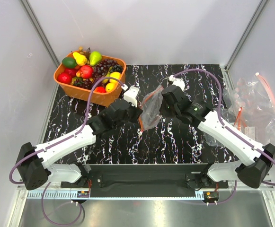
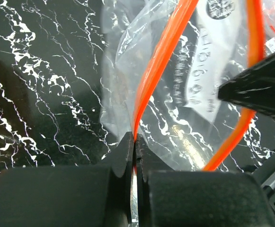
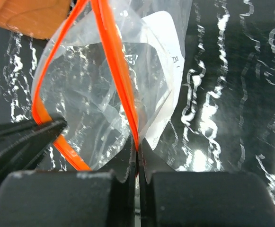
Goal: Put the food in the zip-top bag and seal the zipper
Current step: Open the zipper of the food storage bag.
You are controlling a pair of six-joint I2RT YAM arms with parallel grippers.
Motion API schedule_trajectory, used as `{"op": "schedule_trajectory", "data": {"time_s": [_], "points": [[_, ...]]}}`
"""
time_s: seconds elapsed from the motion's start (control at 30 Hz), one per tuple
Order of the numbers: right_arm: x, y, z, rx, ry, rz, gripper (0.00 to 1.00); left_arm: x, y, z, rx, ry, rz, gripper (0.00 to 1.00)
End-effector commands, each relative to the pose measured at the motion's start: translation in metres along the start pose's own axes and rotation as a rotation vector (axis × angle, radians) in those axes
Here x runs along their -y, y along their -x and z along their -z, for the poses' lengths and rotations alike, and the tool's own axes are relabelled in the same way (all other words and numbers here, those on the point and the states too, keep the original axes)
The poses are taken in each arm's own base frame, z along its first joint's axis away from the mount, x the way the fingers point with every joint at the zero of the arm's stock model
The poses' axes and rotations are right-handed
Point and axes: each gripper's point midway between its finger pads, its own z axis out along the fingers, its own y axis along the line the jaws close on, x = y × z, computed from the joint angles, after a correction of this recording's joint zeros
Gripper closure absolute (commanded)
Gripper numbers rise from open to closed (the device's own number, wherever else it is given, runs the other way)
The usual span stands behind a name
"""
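Observation:
The clear zip-top bag hangs between both arms over the middle of the black marble table. My left gripper is shut on one side of the orange-red zipper. My right gripper is shut on the other strip of the zipper. The two strips stand apart, so the bag's mouth gapes. Nothing shows inside the bag but a white label. The food, grapes, red, green and yellow fruits, lies in the orange basket at the back left.
A heap of other clear bags lies off the table's right edge. The basket's corner shows close behind the held bag. Each wrist view shows the other gripper's black fingers close by.

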Motion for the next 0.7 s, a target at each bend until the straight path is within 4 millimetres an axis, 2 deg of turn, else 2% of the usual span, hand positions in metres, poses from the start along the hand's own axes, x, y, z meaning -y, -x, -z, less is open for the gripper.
{"op": "schedule_trajectory", "data": {"time_s": [0.0,0.1,0.13,0.2,0.4,0.53,0.6,0.67], "points": [[0.007,0.022,0.034,0.048,-0.021,0.004,1.0,0.019,0.038,0.003,0.062,-0.061,0.027,1.0],[0.013,0.019,0.049,-0.005,-0.053,0.035,1.0,0.032,0.035,0.001,0.012,-0.123,0.045,1.0],[0.015,0.018,0.049,-0.023,-0.067,0.045,1.0,0.04,0.032,0.001,-0.006,-0.164,0.059,1.0],[0.014,0.015,0.051,-0.057,-0.065,0.081,1.0,0.042,0.027,-0.006,-0.026,-0.181,0.073,0.99],[0.005,0.007,0.029,-0.11,-0.07,0.133,1.0,0.04,-0.004,-0.032,-0.149,-0.212,0.12,0.99],[-0.003,0.003,0.006,-0.154,-0.079,0.18,1.0,0.023,-0.015,-0.042,-0.194,-0.224,0.181,0.98],[-0.01,0.006,0.0,-0.147,-0.064,0.194,1.0,0.014,-0.015,-0.041,-0.184,-0.2,0.175,0.91],[-0.014,0.006,-0.007,-0.147,-0.054,0.201,1.0,0.003,-0.011,-0.04,-0.171,-0.151,0.165,0.77]]}}
